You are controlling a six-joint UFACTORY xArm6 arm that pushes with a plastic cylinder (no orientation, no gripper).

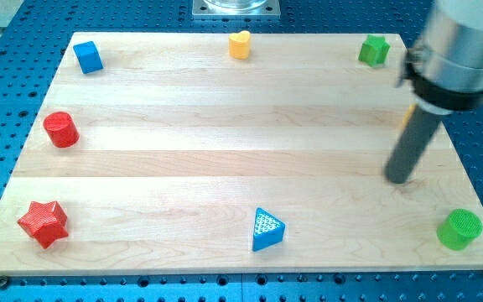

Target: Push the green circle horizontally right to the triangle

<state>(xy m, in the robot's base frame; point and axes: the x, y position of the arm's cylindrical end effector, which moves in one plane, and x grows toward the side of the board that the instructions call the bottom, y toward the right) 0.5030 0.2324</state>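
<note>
The green circle (460, 228) stands near the board's bottom right corner. The blue triangle (267, 230) lies at the bottom middle, well to the view's left of the circle. My tip (400, 179) is moving just over the board above and to the left of the green circle, apart from it. The arm's grey body fills the top right corner and hides part of the board's right edge.
A red star (42, 222) lies at bottom left, a red cylinder (60, 129) at mid left, a blue cube (88, 57) at top left. A yellow heart (240, 44) is at top middle, a green star (374, 50) at top right. An orange-yellow block (408, 115) peeks out behind the rod.
</note>
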